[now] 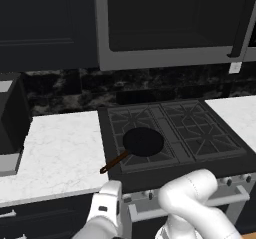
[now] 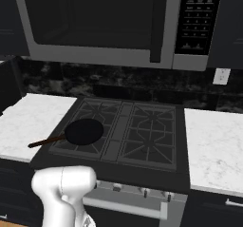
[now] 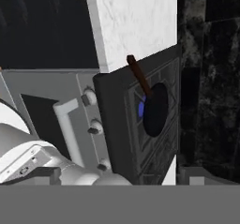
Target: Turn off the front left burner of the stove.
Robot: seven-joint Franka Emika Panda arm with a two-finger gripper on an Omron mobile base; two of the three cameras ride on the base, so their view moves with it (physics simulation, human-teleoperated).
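Observation:
The stove (image 1: 200, 133) is a black gas range with a silver front panel. A black frying pan (image 1: 143, 142) with a brown handle rests on the front left burner (image 1: 166, 158), and a small blue flame (image 3: 140, 109) shows beside the pan (image 3: 156, 109). Small knobs (image 3: 95, 127) line the front panel, also visible as knobs (image 2: 142, 191) below the cooktop. My white hand (image 1: 108, 203) hangs low in front of the stove's left end, apart from the knobs. Its fingertips are hidden, and nothing lies between them in the hand view.
A grey microwave (image 2: 109, 22) hangs above the stove. White marble counters (image 1: 60, 148) (image 2: 213, 145) flank it, with a dark appliance (image 1: 10, 123) on the far left. The oven door handle (image 3: 70, 129) runs just below the knobs.

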